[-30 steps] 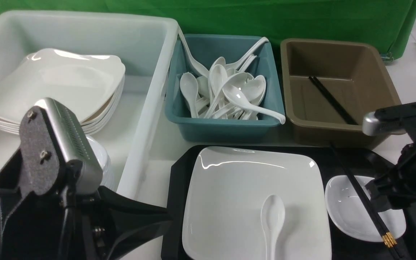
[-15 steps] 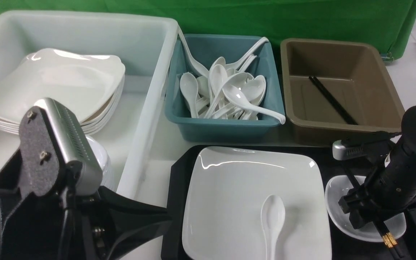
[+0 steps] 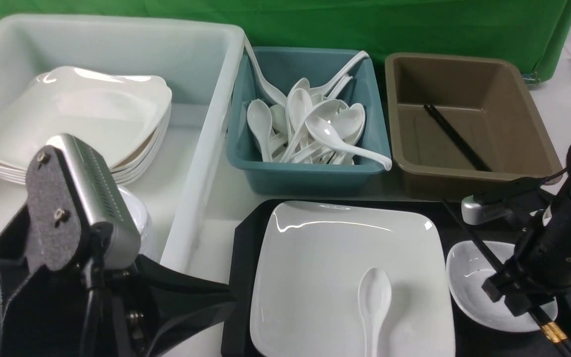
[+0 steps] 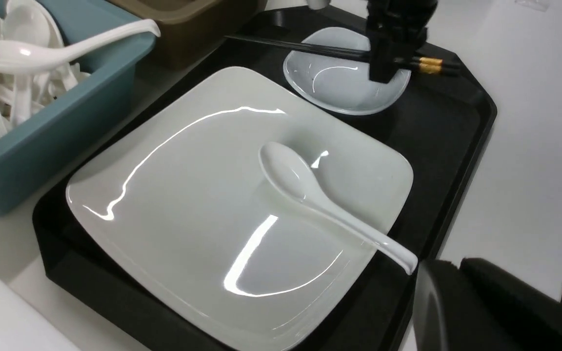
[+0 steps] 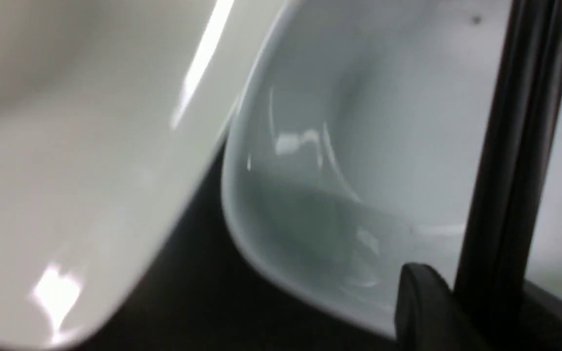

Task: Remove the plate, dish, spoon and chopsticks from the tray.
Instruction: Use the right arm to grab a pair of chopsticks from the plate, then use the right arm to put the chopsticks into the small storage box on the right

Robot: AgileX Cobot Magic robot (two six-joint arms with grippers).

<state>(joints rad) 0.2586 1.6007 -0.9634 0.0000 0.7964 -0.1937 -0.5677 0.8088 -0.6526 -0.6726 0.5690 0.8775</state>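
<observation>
We see the right gripper (image 3: 508, 299) down over the dish (image 3: 469, 282), its jaws closed narrow on the chopsticks (image 3: 469, 230), gripping the shaft a little short of the gold band. In the right wrist view a black finger (image 5: 422, 307) sits hard against the pair. The chopsticks lie side by side, their long axis diagonal across the tray (image 3: 243, 248): thin tips point to its far edge, banded thick ends to its near right corner, and the shaft crosses over the dish. Whether they rest on the dish's rim or hang just clear of it we cannot tell. The dish sits midway along the tray's right side, just beside the plate (image 3: 315, 258), with a dark strip between them. The plate fills the tray's left and middle. The spoon (image 3: 374, 302) lies on it by the plate's near right corner, long axis running near to far, bowl toward the far edge, handle toward the near edge. The left gripper (image 4: 451, 273) touches no tableware, its fingers pressed together on nothing.
</observation>
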